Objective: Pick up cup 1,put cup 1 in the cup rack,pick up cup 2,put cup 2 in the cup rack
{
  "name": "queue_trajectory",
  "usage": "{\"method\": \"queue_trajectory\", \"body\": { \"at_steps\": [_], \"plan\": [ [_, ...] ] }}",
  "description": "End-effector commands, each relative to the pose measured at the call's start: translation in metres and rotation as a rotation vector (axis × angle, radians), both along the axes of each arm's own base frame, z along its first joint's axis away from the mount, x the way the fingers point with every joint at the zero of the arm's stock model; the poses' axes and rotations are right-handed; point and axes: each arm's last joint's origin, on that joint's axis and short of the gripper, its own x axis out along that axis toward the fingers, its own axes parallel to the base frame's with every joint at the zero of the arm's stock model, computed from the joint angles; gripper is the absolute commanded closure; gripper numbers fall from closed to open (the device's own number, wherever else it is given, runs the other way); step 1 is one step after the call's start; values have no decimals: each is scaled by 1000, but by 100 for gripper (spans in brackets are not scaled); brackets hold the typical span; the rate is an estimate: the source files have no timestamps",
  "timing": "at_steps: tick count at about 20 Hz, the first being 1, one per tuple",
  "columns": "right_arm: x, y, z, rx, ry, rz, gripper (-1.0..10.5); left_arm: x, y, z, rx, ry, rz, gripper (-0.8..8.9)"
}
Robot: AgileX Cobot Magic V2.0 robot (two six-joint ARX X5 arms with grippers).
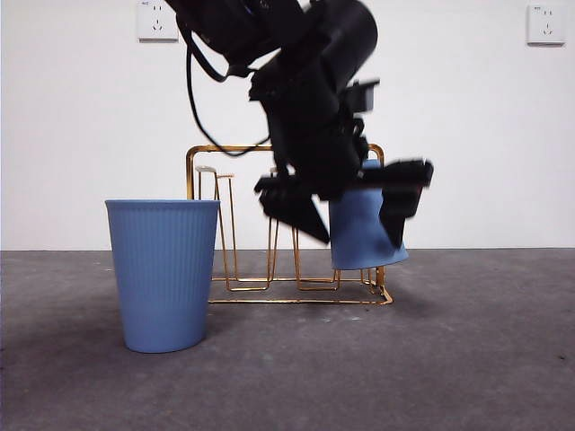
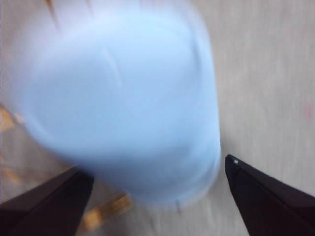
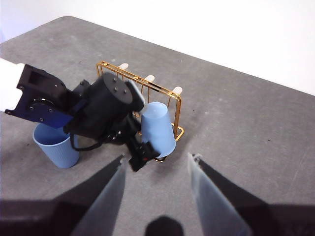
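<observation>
Progress, half done: cup 1 (image 1: 364,229) sits inverted on the cup rack (image 1: 287,224) end prongs, between the spread fingers of the left gripper (image 1: 355,211), unpinched. Cup 2 (image 1: 163,274) stands upright beside the rack, untouched. Right gripper (image 3: 156,196) waits, jaws apart.

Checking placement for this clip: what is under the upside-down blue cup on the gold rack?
The inverted blue ribbed plastic cup sits at the end of the gold wire cup rack, its rim just above the base wires. Any prong inside is covered. The left gripper is open around it.
</observation>
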Motion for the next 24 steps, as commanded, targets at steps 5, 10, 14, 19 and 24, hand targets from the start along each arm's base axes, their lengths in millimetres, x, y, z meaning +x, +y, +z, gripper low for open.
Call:
{"method": "queue_trajectory", "body": {
  "at_steps": [5,10,14,19,24],
  "plan": [
    [1,0,-1,-9,-8,0,729,-1,0,-9,19,75,-8,369],
    [1,0,-1,-15,-11,4,729,-9,5,1,17,159,-55,369],
    [1,1,-1,-28,-17,9,729,-17,12,7,35,241,-65,369],
    [1,1,-1,-28,-16,9,729,-32,15,25,15,297,-124,370],
    [6,3,-2,-28,4,5,729,-58,25,85,-135,269,-239,374]
  ]
}}
